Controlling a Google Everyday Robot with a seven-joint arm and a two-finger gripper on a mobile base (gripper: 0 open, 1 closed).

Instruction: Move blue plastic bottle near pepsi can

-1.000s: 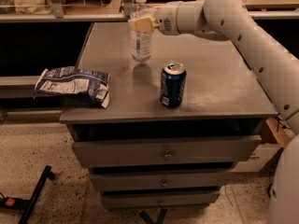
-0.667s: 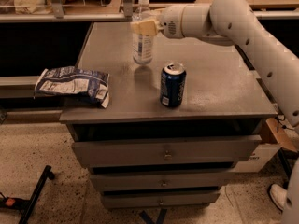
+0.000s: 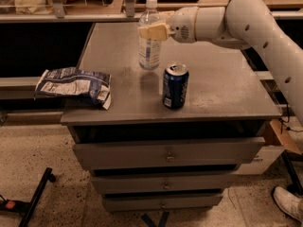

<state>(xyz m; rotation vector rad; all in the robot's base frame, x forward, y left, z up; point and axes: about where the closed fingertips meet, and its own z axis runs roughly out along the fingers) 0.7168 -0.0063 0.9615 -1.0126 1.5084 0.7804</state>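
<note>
The gripper [image 3: 151,32] was clamped around the blue plastic bottle [image 3: 149,53], which stood upright just beyond the pepsi can [image 3: 175,86] on the cabinet top [image 3: 227,89]. A chip bag [image 3: 75,83] lay near the left edge.

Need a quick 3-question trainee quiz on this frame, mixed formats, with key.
1. True or false: the gripper is closed on the upper part of the blue plastic bottle.
2. Fill in: the pepsi can stands ___ the camera than the bottle.
3. What lies at the left edge of the cabinet top? A. chip bag B. mug C. sponge
Key: 1 true; 2 nearer; 3 A.
</note>
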